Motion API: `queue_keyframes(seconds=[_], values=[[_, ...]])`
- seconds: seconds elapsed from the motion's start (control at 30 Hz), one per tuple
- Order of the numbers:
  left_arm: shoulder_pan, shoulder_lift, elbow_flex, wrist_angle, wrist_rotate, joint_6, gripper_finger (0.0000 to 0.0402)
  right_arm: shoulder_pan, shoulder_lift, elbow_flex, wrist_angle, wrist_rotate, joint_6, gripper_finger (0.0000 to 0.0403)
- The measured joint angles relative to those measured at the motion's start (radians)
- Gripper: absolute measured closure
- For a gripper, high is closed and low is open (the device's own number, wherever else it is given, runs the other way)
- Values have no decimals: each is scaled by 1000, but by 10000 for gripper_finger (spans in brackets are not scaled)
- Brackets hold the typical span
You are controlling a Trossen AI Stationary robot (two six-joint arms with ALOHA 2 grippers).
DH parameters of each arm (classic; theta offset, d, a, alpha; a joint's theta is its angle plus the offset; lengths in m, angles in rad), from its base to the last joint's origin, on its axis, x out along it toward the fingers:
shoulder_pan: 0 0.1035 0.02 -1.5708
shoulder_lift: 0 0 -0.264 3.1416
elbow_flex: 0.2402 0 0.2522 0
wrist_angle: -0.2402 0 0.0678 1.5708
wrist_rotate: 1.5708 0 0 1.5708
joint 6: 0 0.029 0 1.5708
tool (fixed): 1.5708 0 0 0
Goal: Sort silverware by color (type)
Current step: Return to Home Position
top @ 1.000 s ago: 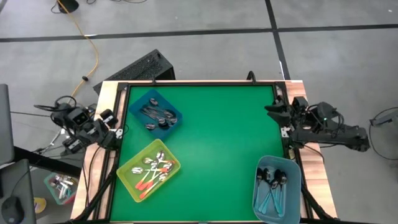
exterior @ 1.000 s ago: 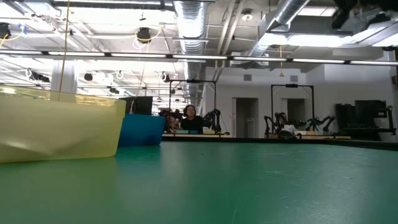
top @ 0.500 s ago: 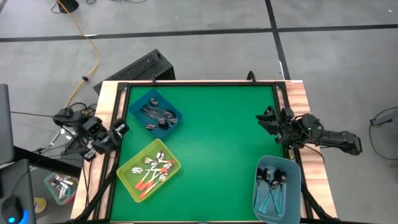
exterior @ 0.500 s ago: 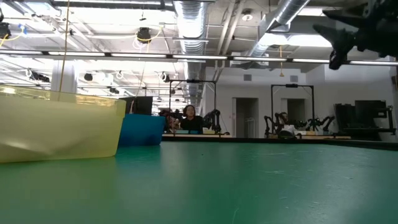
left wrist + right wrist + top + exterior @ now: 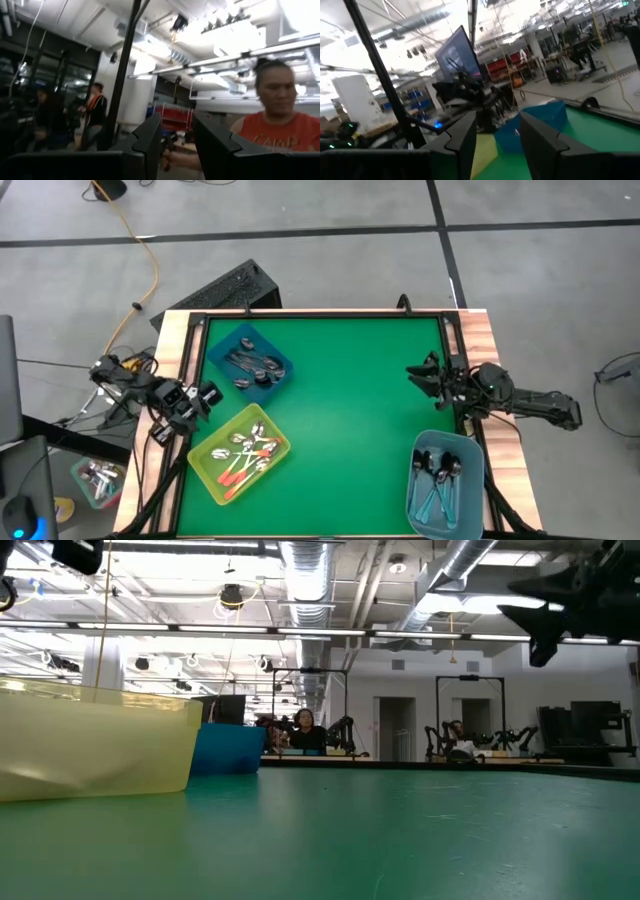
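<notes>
- Counter (image 5: 340, 410), three bins: dark blue bin (image 5: 243, 335) with grey spoons (image 5: 252, 364); yellow-green bin (image 5: 205, 465) with orange-handled spoons (image 5: 243, 463); light blue bin (image 5: 472, 480) with teal-handled spoons (image 5: 437, 480).
- My left end effector (image 5: 205, 395) and right end effector (image 5: 418, 372): fingers apart, empty.

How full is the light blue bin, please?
Partly full: the bin holds a few blue-handled spoons, with bare floor showing beside them.

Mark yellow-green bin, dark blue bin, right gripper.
yellow-green bin (image 5: 90, 750), low view, on its near side wall.
dark blue bin (image 5: 232, 750), low view, on its facing wall.
right gripper (image 5: 418, 368), high view, midway between its open fingertips.
</notes>
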Motion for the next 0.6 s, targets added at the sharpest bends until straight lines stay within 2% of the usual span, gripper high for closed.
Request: queue_keyframes(seconds=[0.4,0.6], values=[[0,0,0,-95,13,146,301,0,1,0,-136,12,-32,236],[0,0,0,-209,72,197,301,0,1,0,-205,22,-82,236]])
